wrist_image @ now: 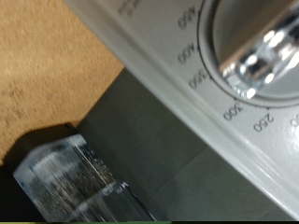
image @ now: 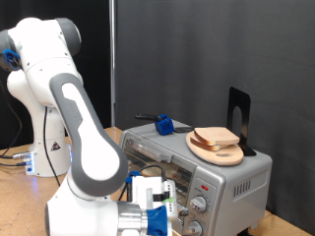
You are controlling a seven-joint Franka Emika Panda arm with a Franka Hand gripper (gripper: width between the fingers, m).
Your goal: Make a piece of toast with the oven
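The gripper (image: 162,202) sits at the oven's (image: 236,177) front, close to the knobs (image: 198,205) at about 4 o'clock from it in the exterior view. The wrist view shows one chrome knob (wrist_image: 257,42) with its temperature numbers filling the corner and one finger (wrist_image: 70,177) beside it; the fingers are partly spread. Turning a dial well likely calls for centring the fingers squarely across it. The arm bends low, elbow forward. The toast (image: 217,138) rests on a wooden board (image: 222,154) on the oven's top.
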